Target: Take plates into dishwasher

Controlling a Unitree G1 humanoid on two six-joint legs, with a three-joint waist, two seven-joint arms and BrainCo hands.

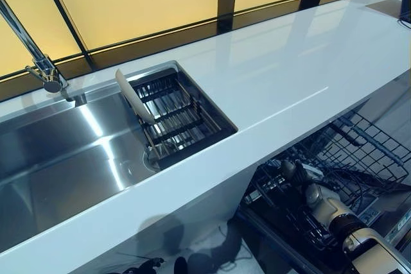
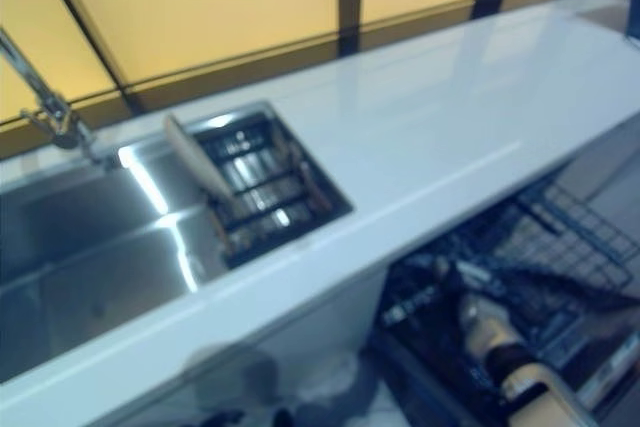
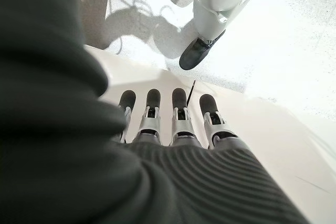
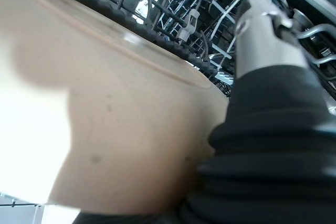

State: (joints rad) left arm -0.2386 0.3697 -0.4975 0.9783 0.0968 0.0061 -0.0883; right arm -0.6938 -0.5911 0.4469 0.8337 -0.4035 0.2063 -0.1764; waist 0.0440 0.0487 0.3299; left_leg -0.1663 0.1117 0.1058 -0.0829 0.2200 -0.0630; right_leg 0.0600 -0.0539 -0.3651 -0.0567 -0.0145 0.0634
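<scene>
1. In the left eye view we look down on a long white counter (image 1: 289, 75) running under a row of amber-lit window panes (image 1: 135, 1) divided by dark frames. A stainless steel sink (image 1: 58, 158) is set into the counter at the left, with a chrome tap (image 1: 38, 62) over its back edge. At the sink's right end sits a dark drying rack (image 1: 176, 117), and one cream plate (image 1: 133, 96) stands on edge in it, leaning against the rack's left side. Below the counter's front edge at the right, the dishwasher's wire rack (image 1: 359, 158) is pulled out, and our right hand (image 1: 302, 181) reaches down into it; from here we cannot tell how its fingers stand.

2. The right eye view gives us the same scene: the plate upright in the drying rack by the sink, the counter otherwise bare white, our right arm down in the dishwasher's basket. We find no label or writing that can be read.

3. In the left wrist view our left hand (image 3: 178, 124) has its fingers straight and relaxed, side by side, grasping nothing. Past them lie a pale surface and a light speckled floor (image 3: 283, 30), where our hand's own pale, dark-tipped thumb shows.

4. In the right wrist view a second cream plate (image 4: 105, 119) fills most of the picture, close against our right hand, among the dishwasher's wires. Only one silver finger (image 4: 262, 35) shows above the dark cover, so we cannot tell whether the hand grips the plate.
</scene>
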